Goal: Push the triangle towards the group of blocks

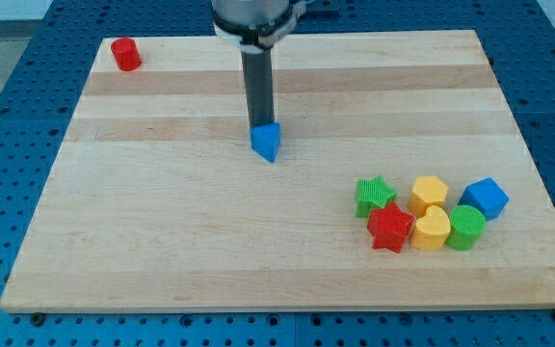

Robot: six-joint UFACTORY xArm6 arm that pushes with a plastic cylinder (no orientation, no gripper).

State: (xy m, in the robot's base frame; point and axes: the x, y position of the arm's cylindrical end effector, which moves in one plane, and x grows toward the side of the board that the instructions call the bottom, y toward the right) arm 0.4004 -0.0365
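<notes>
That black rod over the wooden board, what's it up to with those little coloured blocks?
That rod is a robot arm's pushing stick. My tip sits right at the top edge of the blue triangle, near the middle of the wooden board. The job is to slide that triangle towards the cluster at the view's lower right: a green star, red star, two yellow blocks, a green cylinder and a blue cube. A red cylinder sits alone at the upper left.
</notes>
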